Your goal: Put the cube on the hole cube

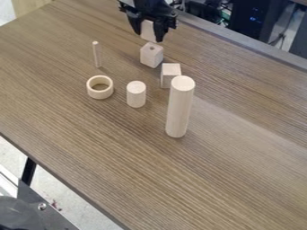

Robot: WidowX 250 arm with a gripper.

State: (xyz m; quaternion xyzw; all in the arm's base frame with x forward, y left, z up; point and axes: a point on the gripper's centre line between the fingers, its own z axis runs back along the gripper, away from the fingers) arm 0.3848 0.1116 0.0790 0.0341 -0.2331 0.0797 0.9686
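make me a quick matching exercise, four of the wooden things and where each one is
Things
1. ring
2. cube with a hole
3. tall cylinder
4. raised cube

Places
a. upright, nearer the camera than the plain cube on the table
b. held in the gripper
c. beside the short cylinder, on its left in the picture
d. on the table, just below the gripper in the picture

Pairs: 1-c, 2-d, 3-a, 4-b

Pale cube [148, 31] between fingers [160, 30], near pale hole cube [151, 56], hole upward
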